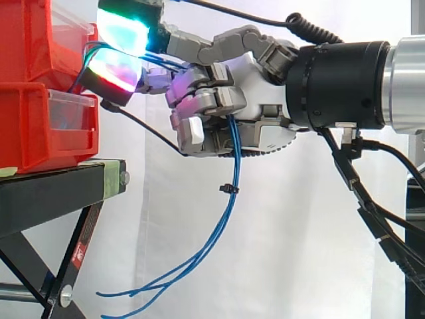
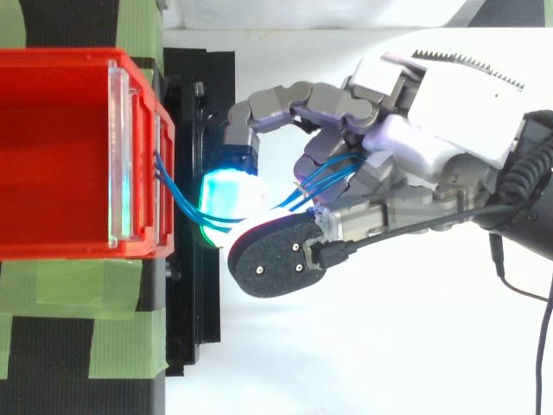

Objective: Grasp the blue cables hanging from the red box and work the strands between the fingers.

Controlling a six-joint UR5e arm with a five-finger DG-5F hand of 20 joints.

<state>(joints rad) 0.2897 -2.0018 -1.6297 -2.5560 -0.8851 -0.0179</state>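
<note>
Side and top views of the hand at the red bins. The hand [image 1: 249, 76] [image 2: 432, 121] reaches in level from the right, and its fingers are curled and closed round the blue cables [image 1: 234, 156] [image 2: 324, 179]. The strands pass between the bent fingers near the palm. Two glowing fingertips [image 1: 119, 36] stretch towards the bins and stop just in front of them. One glows cyan and green, the other magenta and red.

The cables leave the top front of the lower red bin and arc across the short gap into the hand. Below the palm they hang free past the stand's edge, gathered by a small black tie [image 1: 229, 189]. Their loose ends trail low beside the stand's legs.

The upper bin sits stacked on a lower red bin [image 1: 40, 126], which rests on the black stand [image 1: 46, 196] [image 2: 203, 328]. Green tape [image 1: 109, 179] [image 2: 121, 311] covers parts of the stand's top. A white curtain [image 1: 299, 252] closes the scene behind.
</note>
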